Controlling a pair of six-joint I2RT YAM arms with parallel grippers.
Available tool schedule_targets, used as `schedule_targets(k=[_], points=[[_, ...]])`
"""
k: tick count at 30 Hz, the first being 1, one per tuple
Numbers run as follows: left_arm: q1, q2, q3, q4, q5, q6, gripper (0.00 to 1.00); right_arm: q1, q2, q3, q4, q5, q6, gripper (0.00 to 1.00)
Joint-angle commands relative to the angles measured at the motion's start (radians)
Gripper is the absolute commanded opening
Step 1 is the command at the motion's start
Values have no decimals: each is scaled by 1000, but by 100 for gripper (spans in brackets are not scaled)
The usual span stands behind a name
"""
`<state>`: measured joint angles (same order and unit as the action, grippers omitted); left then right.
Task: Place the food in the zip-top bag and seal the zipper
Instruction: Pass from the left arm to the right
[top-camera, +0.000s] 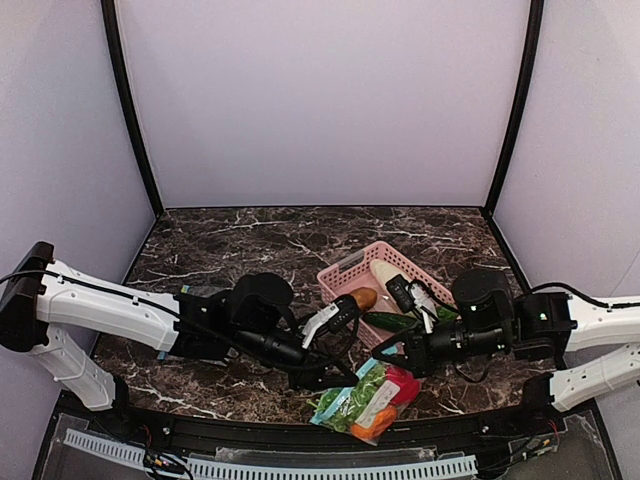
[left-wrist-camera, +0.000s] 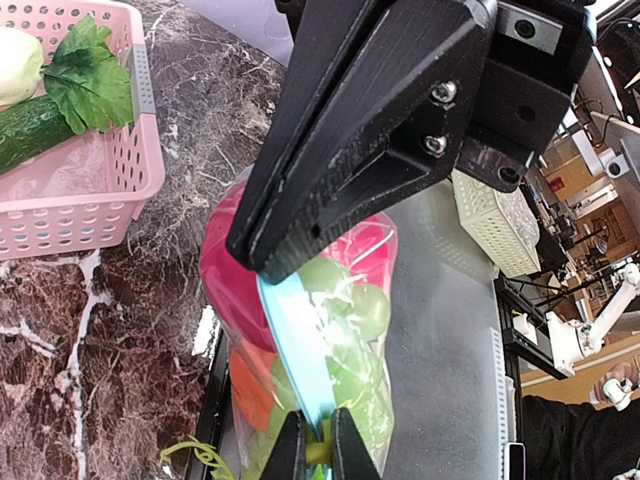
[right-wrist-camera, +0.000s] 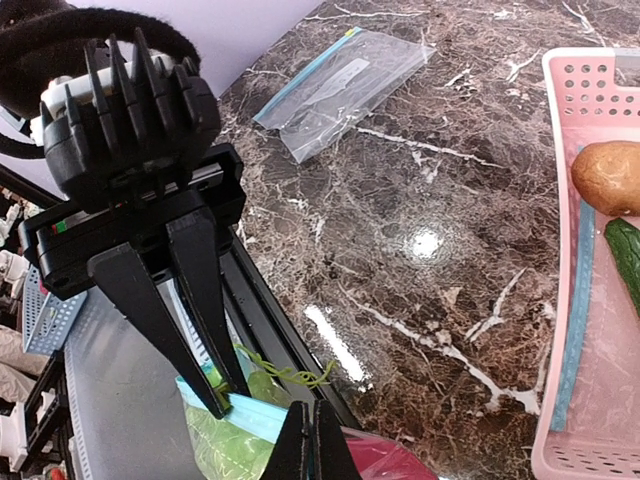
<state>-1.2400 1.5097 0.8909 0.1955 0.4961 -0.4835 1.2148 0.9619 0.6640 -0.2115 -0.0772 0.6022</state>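
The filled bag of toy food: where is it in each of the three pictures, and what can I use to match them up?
Top external: filled bag, at the bottom, just right of centre.
Left wrist: filled bag, centre down to the bottom edge.
Right wrist: filled bag, bottom edge, left of centre, partly cut off.
Shared landmark: pink basket, in all three views.

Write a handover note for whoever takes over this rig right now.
Left gripper: shut on the zipper.
Right gripper: shut on the same zipper, further along.
Zip-top bag: at the table's near edge, holding the red fruit, grapes and orange piece.
Done: food bagged.
To do: press the zipper closed along its length; how much is sealed cannot be told.
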Motion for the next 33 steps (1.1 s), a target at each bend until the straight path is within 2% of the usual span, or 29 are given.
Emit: schedule_targets(k=[1,16,19,21,24,25,26,27,28,30,31,33], points=[[-33,-2,-69,-114,132,-15,1,-31,-1,35,-52,307,-32,0],[-35,0,-138,-146,151,-1,1,-40,8,55,-73,386,-4,0],[-35,-1,-136,-156,145,2,1,-42,19,61,-65,354,-19,0],[-34,-5,-130,-150,131,-16,1,-43,21,58,-27,280,-53,0],[-29,-24,-106,-104,44,-146,1,-45,30,75,-36,205,-55,0],[-23,-30,-100,-92,18,-183,1,-45,28,85,-49,201,-43,9],[-19,-45,-97,-82,-36,-267,1,-45,23,92,-71,201,-32,27],[-13,-56,-100,-55,-61,-310,1,-45,13,92,-90,203,-21,56],[-9,-79,-107,-48,-122,-381,1,-45,0,93,-102,210,-2,69],[-3,-123,-122,-54,-219,-461,1,-44,-31,97,-122,224,19,83],[-1,-140,-129,-60,-287,-485,1,-41,-46,100,-130,230,29,87],[0,-194,-165,-46,-390,-559,1,-34,-63,111,-140,233,50,89]])
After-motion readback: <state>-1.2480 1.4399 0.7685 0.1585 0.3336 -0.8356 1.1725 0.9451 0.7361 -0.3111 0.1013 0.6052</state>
